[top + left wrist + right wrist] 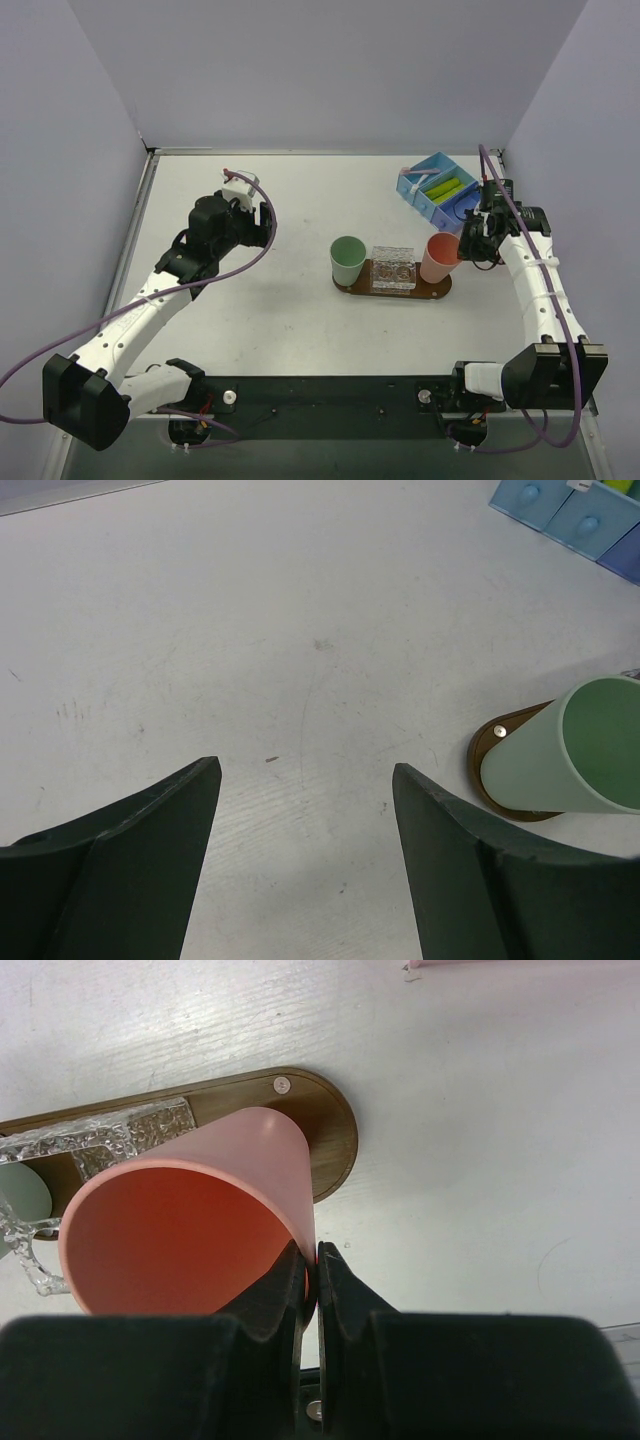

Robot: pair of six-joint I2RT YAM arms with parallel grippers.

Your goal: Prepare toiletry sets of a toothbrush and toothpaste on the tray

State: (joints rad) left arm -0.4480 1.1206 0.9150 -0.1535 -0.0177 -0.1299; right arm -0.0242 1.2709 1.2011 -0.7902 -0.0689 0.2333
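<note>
The dark brown oval tray (400, 293) (335, 1135) (487, 748) lies mid-table. On its right end stands a pink cup (440, 258) (190, 1220), and my right gripper (465, 248) (312, 1250) is shut on the cup's rim, one finger inside and one outside. Lime-green toothpaste tubes (447, 188) lie in the blue bin (420, 197) at the back right. A thin pale stick (416, 172), probably a toothbrush, rests across the bin's left end. Left of the tray, my left gripper (262, 225) (305, 765) hangs open over bare table.
A mint-green cup (348, 260) (560, 750) stands on the tray's left end. A clear glass block (393, 268) (110, 1135) sits between the cups. The blue bin (560, 510) shows at the top right of the left wrist view. Walls close in the table.
</note>
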